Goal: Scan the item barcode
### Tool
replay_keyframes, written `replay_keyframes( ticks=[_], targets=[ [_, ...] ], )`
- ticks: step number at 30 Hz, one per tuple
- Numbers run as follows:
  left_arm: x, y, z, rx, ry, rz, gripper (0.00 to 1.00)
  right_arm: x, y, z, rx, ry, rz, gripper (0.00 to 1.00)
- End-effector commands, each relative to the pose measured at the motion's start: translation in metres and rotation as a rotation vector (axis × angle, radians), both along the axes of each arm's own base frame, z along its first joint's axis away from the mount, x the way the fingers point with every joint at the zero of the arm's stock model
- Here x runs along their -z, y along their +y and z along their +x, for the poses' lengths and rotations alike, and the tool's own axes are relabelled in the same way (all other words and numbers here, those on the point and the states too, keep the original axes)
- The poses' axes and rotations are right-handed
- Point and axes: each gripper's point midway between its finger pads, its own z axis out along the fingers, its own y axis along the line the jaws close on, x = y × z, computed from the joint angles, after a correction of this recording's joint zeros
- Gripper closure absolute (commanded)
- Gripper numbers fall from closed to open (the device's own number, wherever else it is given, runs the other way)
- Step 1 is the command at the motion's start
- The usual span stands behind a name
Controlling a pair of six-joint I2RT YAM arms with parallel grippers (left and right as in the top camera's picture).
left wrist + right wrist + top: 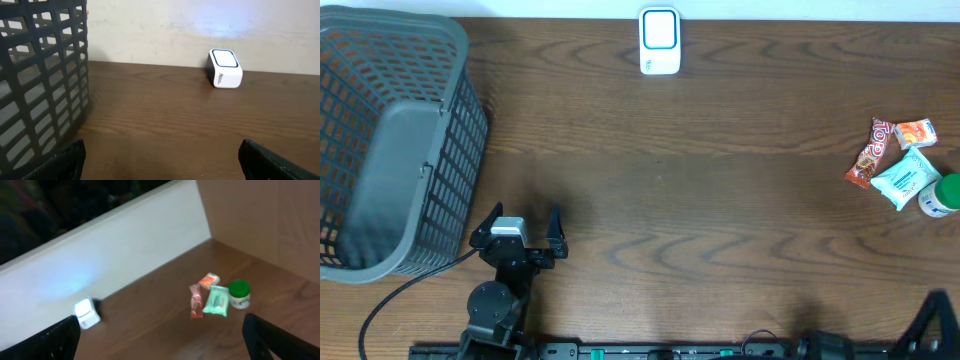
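A white barcode scanner (659, 41) with a blue-lit face stands at the table's far edge; it shows in the left wrist view (224, 68) and the right wrist view (87, 314). At the right edge lie a red snack bar (871, 153), an orange packet (916, 132), a mint-green pack (905, 178) and a green-lidded tub (941, 195). My left gripper (522, 219) is open near the front left, empty. My right gripper (162, 337) is open and empty, high above the table at the front right corner.
A large grey plastic basket (392, 140) fills the left side, close to my left gripper; its mesh wall (42, 80) fills the left of the left wrist view. A cable (395, 295) runs from the left arm toward the front edge.
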Motion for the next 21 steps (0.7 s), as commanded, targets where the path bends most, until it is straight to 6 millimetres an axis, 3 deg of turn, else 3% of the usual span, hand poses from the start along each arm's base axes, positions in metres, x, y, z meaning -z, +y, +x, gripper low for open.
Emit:
replay_keyframes(
  ticks=[1, 5, 9, 16, 21],
  targets=[
    [0.017, 0.002, 0.000, -0.014, 0.040, 0.026, 0.02, 0.012, -0.003, -0.009, -0.023, -0.006, -0.022, 0.01],
    [0.017, 0.002, 0.000, -0.014, 0.040, 0.026, 0.02, 0.021, -0.008, -0.012, -0.051, -0.069, -0.033, 0.01],
    [0.017, 0.002, 0.000, -0.014, 0.040, 0.026, 0.02, 0.028, -0.011, 0.002, -0.055, -0.168, -0.041, 0.01],
    [0.017, 0.002, 0.000, -0.014, 0.040, 0.026, 0.02, 0.052, -0.009, 0.064, -0.075, -0.254, -0.046, 0.01],
    [0.017, 0.002, 0.000, -0.014, 0.040, 0.026, 0.02, 0.071, 0.004, 0.113, -0.154, -0.312, -0.049, 0.01]
  ],
)
